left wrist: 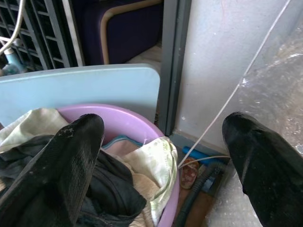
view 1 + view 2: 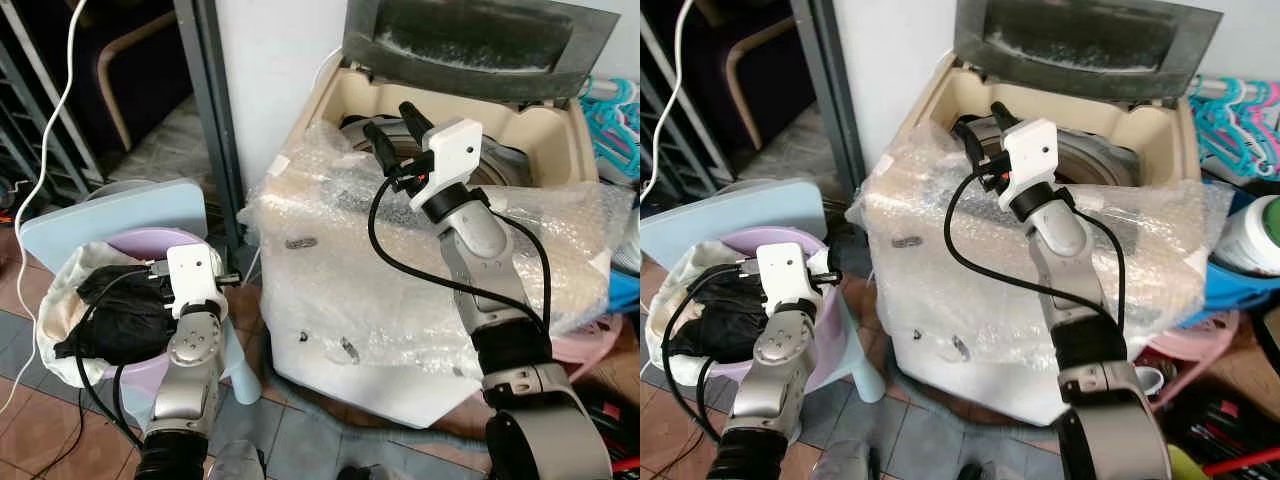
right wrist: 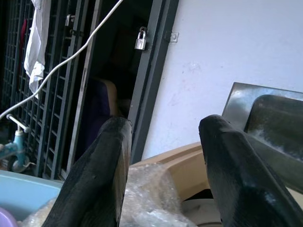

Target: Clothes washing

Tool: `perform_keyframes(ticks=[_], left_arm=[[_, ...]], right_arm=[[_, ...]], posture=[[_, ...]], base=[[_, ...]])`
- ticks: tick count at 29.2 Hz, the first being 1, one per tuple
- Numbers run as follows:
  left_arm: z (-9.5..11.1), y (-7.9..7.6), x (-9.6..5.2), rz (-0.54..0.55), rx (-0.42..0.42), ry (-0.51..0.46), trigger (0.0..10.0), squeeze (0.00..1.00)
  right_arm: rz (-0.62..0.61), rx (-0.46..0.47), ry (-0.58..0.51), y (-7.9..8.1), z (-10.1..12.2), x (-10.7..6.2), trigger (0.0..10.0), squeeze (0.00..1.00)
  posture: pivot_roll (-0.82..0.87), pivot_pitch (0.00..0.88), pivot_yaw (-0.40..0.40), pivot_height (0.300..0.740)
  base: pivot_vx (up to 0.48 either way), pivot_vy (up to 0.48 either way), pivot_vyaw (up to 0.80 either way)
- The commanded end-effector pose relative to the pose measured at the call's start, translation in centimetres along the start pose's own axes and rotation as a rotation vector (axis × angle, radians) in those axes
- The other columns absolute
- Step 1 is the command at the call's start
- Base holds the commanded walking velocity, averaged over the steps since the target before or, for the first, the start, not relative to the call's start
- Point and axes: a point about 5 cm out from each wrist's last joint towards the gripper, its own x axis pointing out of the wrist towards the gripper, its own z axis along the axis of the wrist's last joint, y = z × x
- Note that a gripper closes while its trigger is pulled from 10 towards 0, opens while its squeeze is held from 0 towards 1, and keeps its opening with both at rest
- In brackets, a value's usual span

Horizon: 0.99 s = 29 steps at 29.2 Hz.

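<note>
A cream top-loading washing machine (image 2: 400,300), wrapped in bubble wrap, stands with its lid (image 2: 470,35) raised and its drum (image 2: 505,165) exposed. My right gripper (image 2: 390,125) hovers open over the machine's left front rim, with nothing between its fingers (image 3: 102,175). To the left, a purple basin (image 2: 165,240) holds dark clothes (image 2: 120,310) and a cream cloth (image 2: 60,290). My left gripper (image 1: 163,125) is open just above the basin's right rim and holds nothing; one finger (image 1: 71,156) lies over the dark clothes.
The basin rests on a light blue plastic chair (image 2: 130,212). A grey door post (image 2: 215,120) and a white cable (image 2: 62,110) stand behind it. Turquoise hangers (image 2: 612,110), a pink tub (image 2: 590,345) and a green-capped bottle (image 2: 1252,235) crowd the machine's right side.
</note>
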Motion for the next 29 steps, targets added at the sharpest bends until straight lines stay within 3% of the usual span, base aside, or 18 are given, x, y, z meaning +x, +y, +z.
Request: perform_keyframes(ticks=[1, 12, 23, 29], left_arm=[[0.4, -0.4, 0.3, -0.008, -0.003, -0.017, 10.0, 0.0], [0.9, -1.2, 0.5, -0.022, -0.018, -0.033, 10.0, 0.0], [0.8, -1.3, 0.6, -0.019, -0.012, -0.031, 10.0, 0.0], [1.1, -1.6, 0.6, -0.047, -0.02, -0.066, 10.0, 0.0]], right_arm=[[-0.02, 0.024, 0.005, 0.3, 0.4, -0.2, 10.0, 0.0], [-0.039, 0.09, 0.055, 1.6, -0.4, -1.0, 10.0, 0.0], [-0.028, 0.095, 0.107, 2.2, -1.0, -1.6, 10.0, 0.0], [-0.005, 0.099, 0.134, 2.9, -1.4, -2.2, 10.0, 0.0]], posture=[[0.02, 0.0, -0.014, 0.74], [0.02, 0.0, -0.012, 0.74], [0.01, 0.0, -0.011, 0.74], [0.01, 0.0, -0.008, 0.74]], base=[[0.0, 0.0, 0.8], [0.0, 0.417, 0.7], [0.0, 0.48, 0.0], [0.0, 0.0, 0.8]])
